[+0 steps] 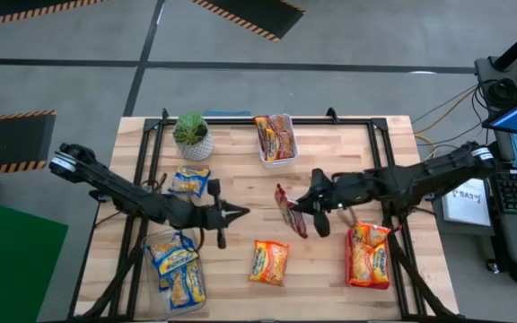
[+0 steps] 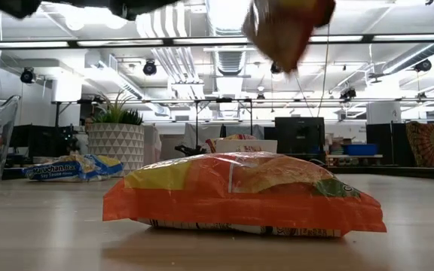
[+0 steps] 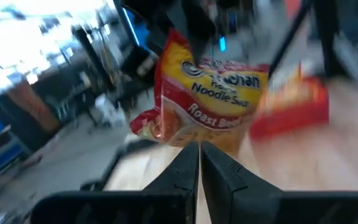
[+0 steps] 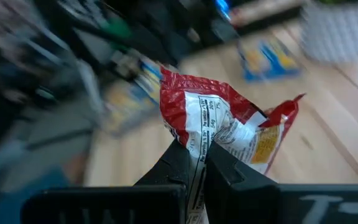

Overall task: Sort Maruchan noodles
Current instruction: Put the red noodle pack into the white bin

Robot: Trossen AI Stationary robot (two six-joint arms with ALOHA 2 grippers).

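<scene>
Orange-yellow packet [image 2: 243, 194] lies flat on the wooden table [image 1: 330, 152], closest to the low camera.

Right gripper [image 4: 194, 165] pinches a red Maruchan packet [image 4: 219, 127] by its edge, lifted above the table's middle; its front reads "Noodle Soup" and "Roast Beef", as far as the blur allows. Left gripper [image 1: 240, 213], fingers pressed together and empty, points at it from just beside. A blue packet marked "Maruchan" lies near a potted plant [image 1: 192, 135]. Bare wood stays open between the arms.
</scene>
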